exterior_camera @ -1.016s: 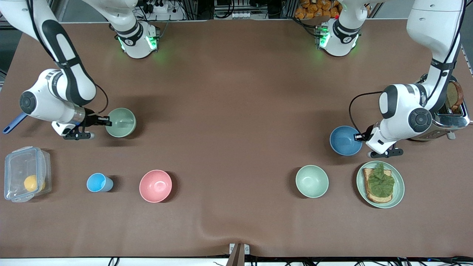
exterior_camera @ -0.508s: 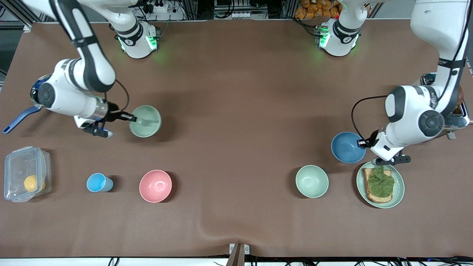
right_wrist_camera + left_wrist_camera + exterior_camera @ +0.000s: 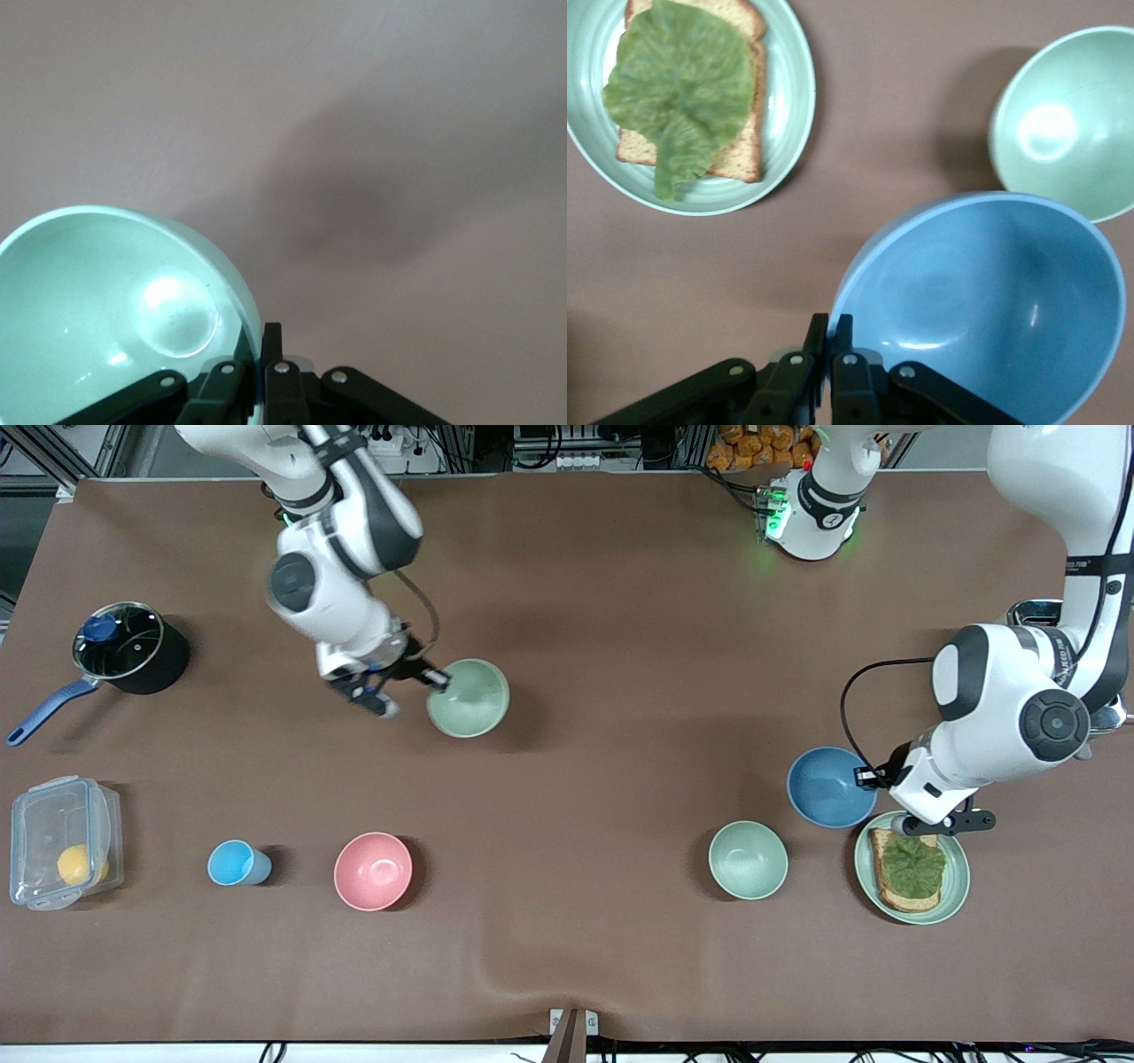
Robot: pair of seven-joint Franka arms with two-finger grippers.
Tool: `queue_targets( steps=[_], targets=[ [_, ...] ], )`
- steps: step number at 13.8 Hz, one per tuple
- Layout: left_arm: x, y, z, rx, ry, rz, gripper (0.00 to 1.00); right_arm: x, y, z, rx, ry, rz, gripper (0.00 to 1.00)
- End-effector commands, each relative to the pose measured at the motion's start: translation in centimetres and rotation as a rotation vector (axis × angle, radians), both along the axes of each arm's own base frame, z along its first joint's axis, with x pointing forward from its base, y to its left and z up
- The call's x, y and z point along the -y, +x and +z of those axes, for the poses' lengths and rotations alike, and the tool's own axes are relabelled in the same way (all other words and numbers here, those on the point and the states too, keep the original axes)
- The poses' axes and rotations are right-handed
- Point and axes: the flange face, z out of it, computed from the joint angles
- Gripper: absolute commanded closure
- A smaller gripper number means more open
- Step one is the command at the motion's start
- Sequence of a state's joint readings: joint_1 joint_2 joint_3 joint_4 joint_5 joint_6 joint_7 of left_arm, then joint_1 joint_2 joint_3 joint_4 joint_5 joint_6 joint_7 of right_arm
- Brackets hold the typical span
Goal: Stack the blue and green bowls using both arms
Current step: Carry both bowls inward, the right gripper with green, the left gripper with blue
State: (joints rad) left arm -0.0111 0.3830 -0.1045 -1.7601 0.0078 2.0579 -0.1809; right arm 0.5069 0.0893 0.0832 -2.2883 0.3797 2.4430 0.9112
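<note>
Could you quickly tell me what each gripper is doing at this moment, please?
Left gripper: shut on the blue bowl's rim, above the table.
Right gripper: shut on the green bowl's rim, above the table.

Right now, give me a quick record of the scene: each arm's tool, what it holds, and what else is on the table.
left tool: shut on the blue bowl rim, bowl lifted, beside the plate
right tool: shut on the green bowl rim, held over mid-table
stack: not yet made, bowls far apart
second green bowl: on the table, nearer the front camera than the blue bowl
plate: holds toast with lettuce
right arm's end: pot, box, cup, pink bowl
</note>
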Motion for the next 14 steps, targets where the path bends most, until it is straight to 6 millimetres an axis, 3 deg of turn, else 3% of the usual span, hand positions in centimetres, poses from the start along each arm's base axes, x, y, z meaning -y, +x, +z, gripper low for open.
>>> queue_targets(
  steps=[1,3,6,11,14],
  targets=[
    [1.6,0.2,1.3,-0.008,-0.017,0.015,1.00,-4.9,0.1,-2.1,-0.001,0.017,-0.114,1.00],
    [3.3,0.0,1.5,-0.007,-0.017,0.015,1.00,-9.9,-1.2,-4.2,0.000,0.022,-0.155,1.00],
    [7.0,-0.7,1.4,-0.011,-0.011,0.043,1.00,-14.9,-2.2,-6.7,0.020,0.037,-0.204,1.00],
    [9.1,-0.7,0.6,-0.004,-0.065,0.074,1.00,-18.8,-2.8,-10.0,0.075,-0.015,-0.241,1.00],
    [10.5,-0.6,0.4,0.027,-0.082,0.064,1.00,-19.2,-3.1,-11.4,0.096,-0.050,-0.234,1.00]
  ],
)
